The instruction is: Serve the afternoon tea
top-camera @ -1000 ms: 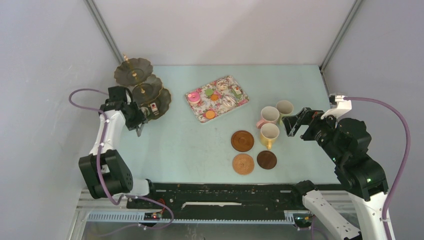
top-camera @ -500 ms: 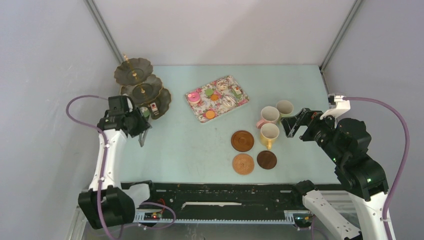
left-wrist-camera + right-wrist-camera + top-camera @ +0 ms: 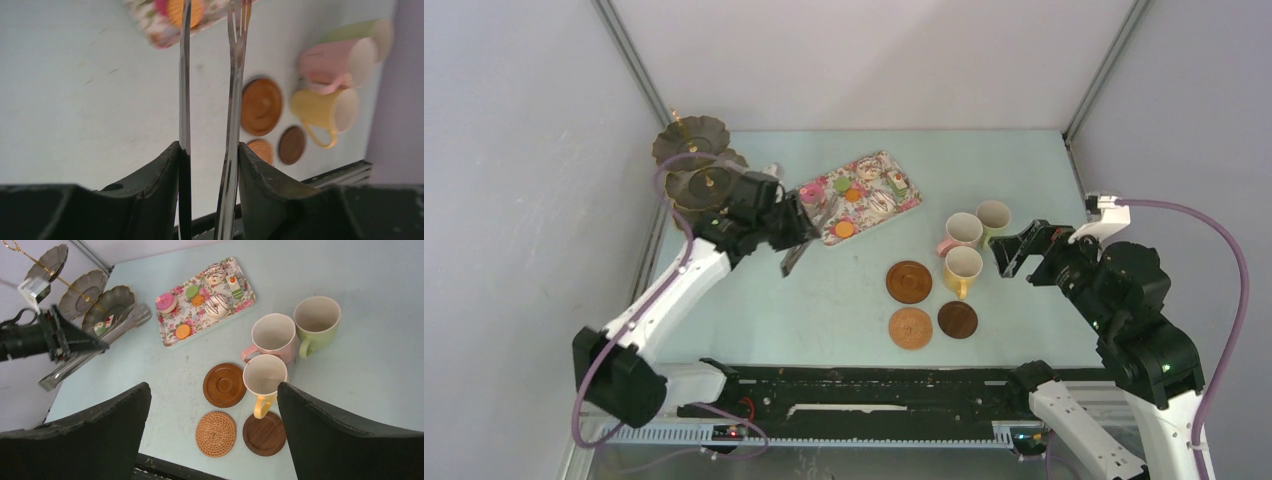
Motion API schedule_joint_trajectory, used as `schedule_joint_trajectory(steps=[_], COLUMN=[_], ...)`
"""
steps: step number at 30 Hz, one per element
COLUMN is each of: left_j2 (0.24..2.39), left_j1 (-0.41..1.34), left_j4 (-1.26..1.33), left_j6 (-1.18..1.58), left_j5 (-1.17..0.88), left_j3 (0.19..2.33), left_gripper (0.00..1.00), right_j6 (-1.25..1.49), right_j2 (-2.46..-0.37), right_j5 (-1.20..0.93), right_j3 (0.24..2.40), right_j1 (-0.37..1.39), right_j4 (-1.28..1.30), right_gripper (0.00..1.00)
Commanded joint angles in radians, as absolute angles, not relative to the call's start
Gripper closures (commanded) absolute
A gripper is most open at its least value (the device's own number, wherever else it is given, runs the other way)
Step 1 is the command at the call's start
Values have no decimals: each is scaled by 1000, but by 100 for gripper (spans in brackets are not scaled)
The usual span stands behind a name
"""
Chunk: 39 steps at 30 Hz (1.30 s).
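My left gripper (image 3: 790, 226) (image 3: 209, 150) is shut on the long metal tongs (image 3: 796, 250) (image 3: 231, 100). Their tips are apart, empty, and reach over the near end of the flowered tray (image 3: 916, 202). On the tray lie toy cakes: a pink cake (image 3: 166, 302), a green macaron (image 3: 192, 291), an orange macaron (image 3: 183, 331) and two doughnuts (image 3: 217, 304). The dark three-tier stand (image 3: 690, 146) (image 3: 107, 300) holds two small cakes (image 3: 100, 329) on its lowest tier. My right gripper (image 3: 1014, 248) (image 3: 212, 387) is open and empty, right of the yellow mug (image 3: 962, 268) (image 3: 264, 376).
The pink mug (image 3: 962, 232) and green mug (image 3: 993, 216) stand behind the yellow one. Three brown coasters lie in front: a wooden one (image 3: 909, 281), a woven one (image 3: 911, 327) and a dark one (image 3: 957, 319). Walls close in at the left, back and right.
My left arm has swung from beside the stand rightward to the tray, carrying the tongs. My right arm has barely moved.
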State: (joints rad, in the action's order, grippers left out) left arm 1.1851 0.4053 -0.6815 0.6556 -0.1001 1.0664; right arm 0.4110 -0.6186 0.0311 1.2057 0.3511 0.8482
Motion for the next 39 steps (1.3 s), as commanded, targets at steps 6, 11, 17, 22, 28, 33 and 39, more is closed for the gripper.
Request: schedule_joint_trajectory(steps=[6, 11, 17, 22, 28, 33, 39], left_j2=[1536, 1700, 1850, 1946, 2087, 2161, 2213], left_j1=[526, 585, 625, 649, 683, 709, 714], left_j4=[-343, -359, -382, -442, -594, -677, -718], left_j6=[994, 1075, 1169, 1188, 1147, 1157, 1168], left_j5=[-122, -74, -6, 68, 161, 252, 273], left_j3=[1335, 1506, 1628, 1746, 1988, 2099, 2142], left_gripper=[55, 55, 55, 54, 53, 52, 52], right_j6=[424, 415, 397, 386, 367, 359, 347], right_j2=[-581, -582, -562, -556, -548, -540, -537], right_j5=[62, 72, 81, 86, 98, 94, 99], right_j3=[1206, 1205, 1205, 1205, 1205, 1205, 1205], right_j1=[347, 347, 344, 341, 339, 337, 338], right_j4=[869, 892, 886, 897, 899, 900, 905], right_gripper=[0, 0, 0, 0, 0, 0, 0])
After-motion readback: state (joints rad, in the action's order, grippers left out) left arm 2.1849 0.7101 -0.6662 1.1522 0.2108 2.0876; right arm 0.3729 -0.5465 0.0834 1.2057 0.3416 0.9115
